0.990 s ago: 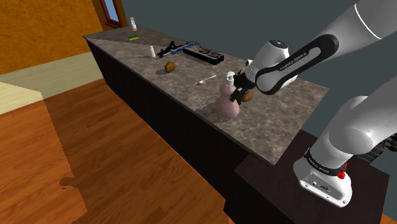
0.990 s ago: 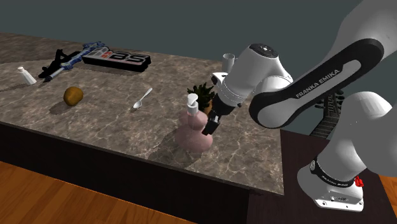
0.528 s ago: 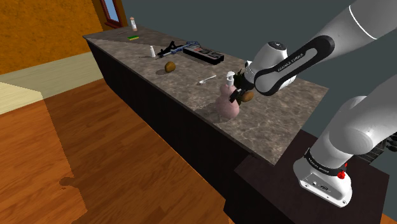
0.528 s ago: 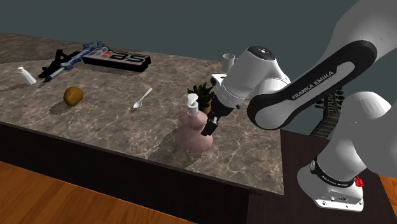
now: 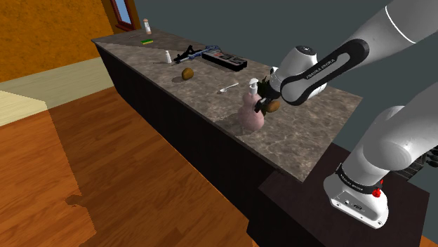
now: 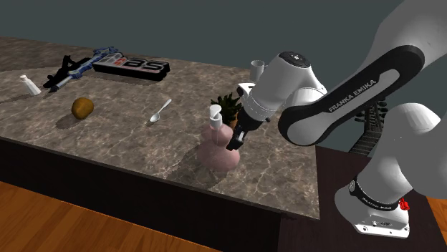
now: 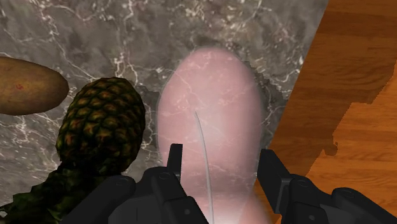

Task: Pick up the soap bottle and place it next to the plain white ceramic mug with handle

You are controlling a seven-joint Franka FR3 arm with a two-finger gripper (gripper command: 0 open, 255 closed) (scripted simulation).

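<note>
Tool (image 7: 221, 154) clasps pink soap bottle (image 7: 213, 95) standing on marble counter (image 6: 107, 136); arm (image 6: 362, 89) lettering reads FRANKA EMIKA.

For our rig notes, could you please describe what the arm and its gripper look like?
The arm is white with rounded links and dark joints. A black band on it bears white FRANKA EMIKA lettering. A small red spot sits near its base. The gripper is all black, with two flat, blocky fingers.
</note>
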